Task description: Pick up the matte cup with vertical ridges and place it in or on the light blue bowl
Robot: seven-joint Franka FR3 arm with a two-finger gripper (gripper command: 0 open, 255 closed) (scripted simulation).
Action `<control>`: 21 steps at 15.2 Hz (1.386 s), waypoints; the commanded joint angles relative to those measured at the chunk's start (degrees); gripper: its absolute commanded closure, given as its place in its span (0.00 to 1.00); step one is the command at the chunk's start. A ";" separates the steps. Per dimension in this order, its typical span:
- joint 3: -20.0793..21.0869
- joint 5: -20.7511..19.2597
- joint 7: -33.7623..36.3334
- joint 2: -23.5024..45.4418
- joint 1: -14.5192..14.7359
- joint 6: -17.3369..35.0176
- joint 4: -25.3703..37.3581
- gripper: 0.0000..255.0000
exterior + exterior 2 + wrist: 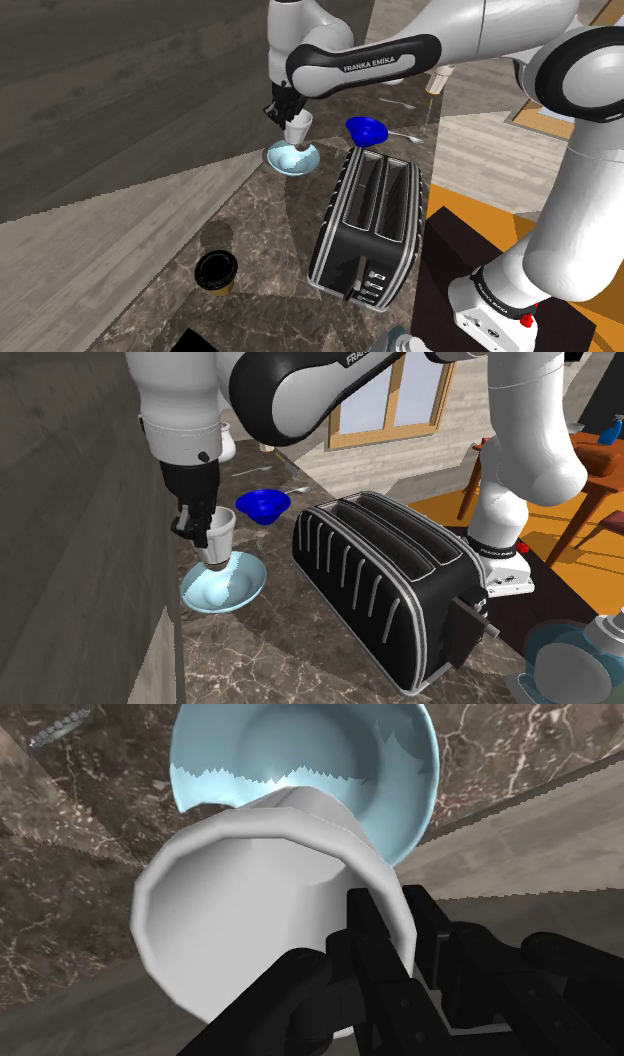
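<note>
I have one white cup (pixel 218 538) clamped by its rim in the pincer (pixel 198 530), upright and directly over the one light blue bowl (pixel 248 584). I cannot tell whether its base touches the bowl. Just past them sits one dark blue bowl (pixel 263 505), and alongside is one black toaster (pixel 385 587). One tan cup with a black top (pixel 215 270) stands well apart. These stand on a dark marbled desk (pixel 300 647). A grey wall (pixel 70 502) runs alongside, with a wood-framed window (pixel 390 402) behind.
</note>
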 commanded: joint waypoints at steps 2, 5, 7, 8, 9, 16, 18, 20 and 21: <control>-0.31 -0.67 0.70 0.72 0.02 2.00 -1.39 1.00; -0.63 -1.36 1.42 1.49 0.10 3.81 -2.59 1.00; -0.87 -1.85 1.91 2.06 0.19 4.98 -3.31 1.00; -0.99 -2.11 2.16 2.36 0.23 5.56 -3.65 1.00; -1.12 -2.37 2.41 2.66 0.29 6.13 -3.97 1.00; -1.42 -2.95 2.97 3.36 0.42 7.36 -4.62 1.00; -1.42 -2.95 2.97 3.36 0.42 7.36 -4.62 1.00; -1.42 -2.95 2.97 3.36 0.42 7.36 -4.63 0.00; -1.42 -2.95 2.97 3.36 0.42 7.36 -4.63 0.00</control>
